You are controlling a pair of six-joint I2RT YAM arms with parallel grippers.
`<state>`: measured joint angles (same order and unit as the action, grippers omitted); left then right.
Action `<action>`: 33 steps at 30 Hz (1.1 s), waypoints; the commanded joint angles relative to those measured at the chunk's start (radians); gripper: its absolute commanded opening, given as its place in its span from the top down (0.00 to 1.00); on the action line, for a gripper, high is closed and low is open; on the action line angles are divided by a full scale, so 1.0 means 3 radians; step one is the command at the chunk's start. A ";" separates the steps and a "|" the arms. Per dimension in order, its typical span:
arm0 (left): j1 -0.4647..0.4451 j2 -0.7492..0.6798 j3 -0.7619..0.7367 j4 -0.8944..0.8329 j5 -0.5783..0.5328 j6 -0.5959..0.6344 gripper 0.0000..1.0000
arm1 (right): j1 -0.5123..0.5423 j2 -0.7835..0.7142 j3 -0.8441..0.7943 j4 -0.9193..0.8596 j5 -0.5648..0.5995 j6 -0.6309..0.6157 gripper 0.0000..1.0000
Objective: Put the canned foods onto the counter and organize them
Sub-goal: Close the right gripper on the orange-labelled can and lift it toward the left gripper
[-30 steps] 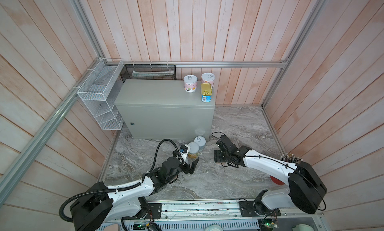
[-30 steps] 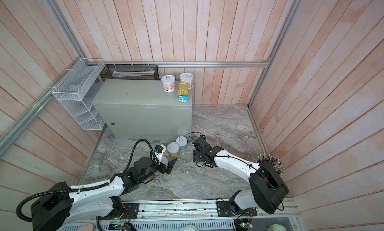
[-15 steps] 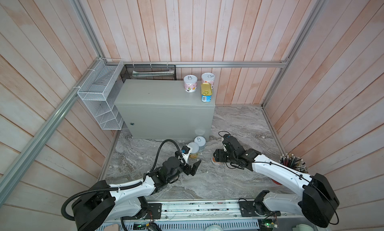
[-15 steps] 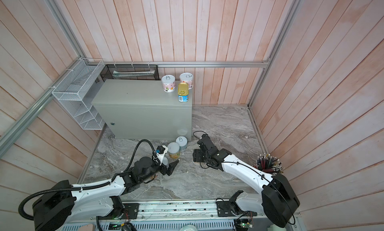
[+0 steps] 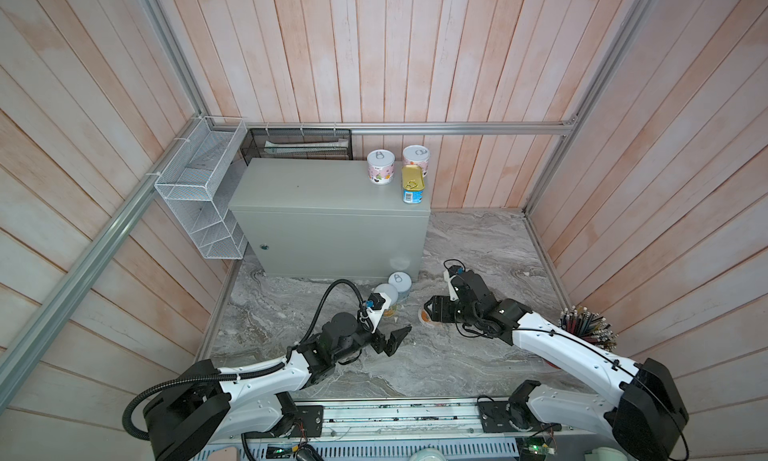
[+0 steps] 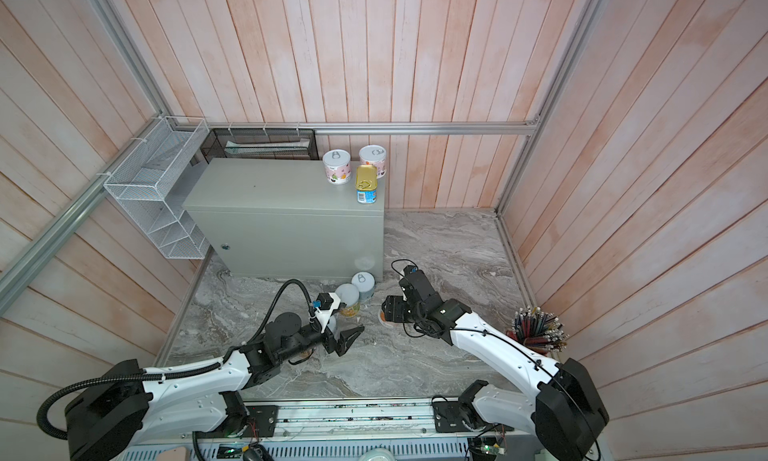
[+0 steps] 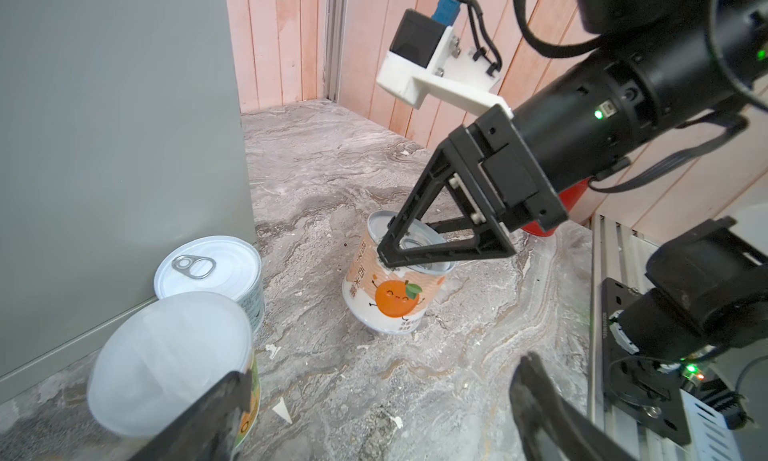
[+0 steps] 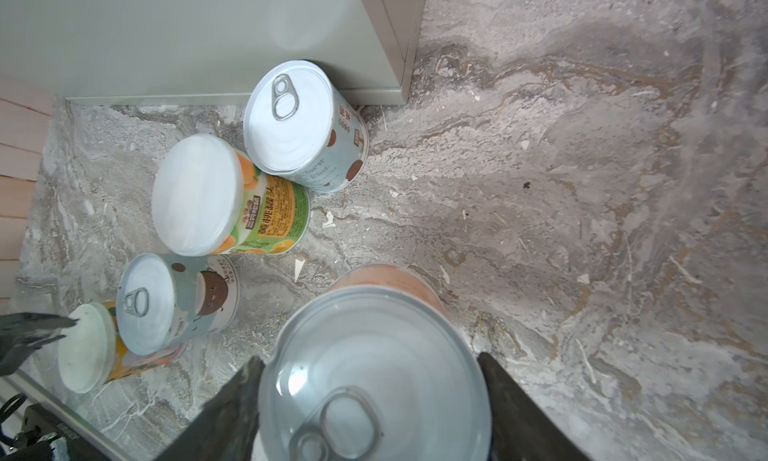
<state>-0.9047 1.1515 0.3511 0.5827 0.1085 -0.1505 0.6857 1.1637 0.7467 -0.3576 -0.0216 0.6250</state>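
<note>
Moved since a second ago: right arm (image 5: 561, 346), its rear links swung out toward the right wall, so the red cup of pencils (image 5: 586, 326) now stands uncovered; right gripper (image 8: 368, 365), raised slightly and tilted; left gripper (image 5: 394, 339), drifted a little nearward, off the floor cans. Unmoved: all items on the counter (image 5: 316, 184) and the loose cans below it. Item in hand: orange-fruit can (image 7: 388, 301), lodged between the right jaws, one finger against each side at the lid rim, jaws part closed and clamped on it. Location: marble floor (image 5: 478, 238), near the counter's front right corner; can leans slightly; whether its base has left the marble cannot be told. Left jaws: wide apart, nothing between them, low over the marble near the row of loose cans. Description of held can: short, round, silver pull-tab lid, white and peach label bearing a smiling cartoon orange. On counter, rear right corner: pink-label can (image 5: 380, 170); rear pull-tab can (image 5: 415, 155) to its right; gold-topped blue tin (image 5: 412, 184), just in front of the latter. On marble, in a row leading away from the counter's front face: teal pull-tab can (image 8: 291, 118), just beside the counter; peach can (image 8: 199, 193), plain white lid, green and yellow label; coconut can (image 8: 145, 303), pull-tab, pale blue; yellow can (image 8: 85, 346), plain lid, partly hidden behind the coconut can.
</note>
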 commanded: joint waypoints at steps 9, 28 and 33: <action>-0.0017 0.0012 -0.0071 0.0194 0.0280 0.0103 0.00 | -0.0021 -0.0075 0.0126 0.0208 -0.0602 -0.0180 0.35; -0.0022 0.0437 0.0094 0.0421 0.0400 0.0306 0.00 | -0.0022 -0.0053 0.0292 0.0125 -0.0932 -0.0293 0.36; -0.0022 0.0539 0.0092 0.0647 0.0425 0.0138 0.00 | -0.0021 -0.0098 0.0303 0.0087 -0.0952 -0.0314 0.36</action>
<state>-0.9066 1.2995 0.3561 0.6952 0.2283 -0.0986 0.6838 1.1610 0.7918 -0.3588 -0.2760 0.5461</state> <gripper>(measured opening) 0.998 0.740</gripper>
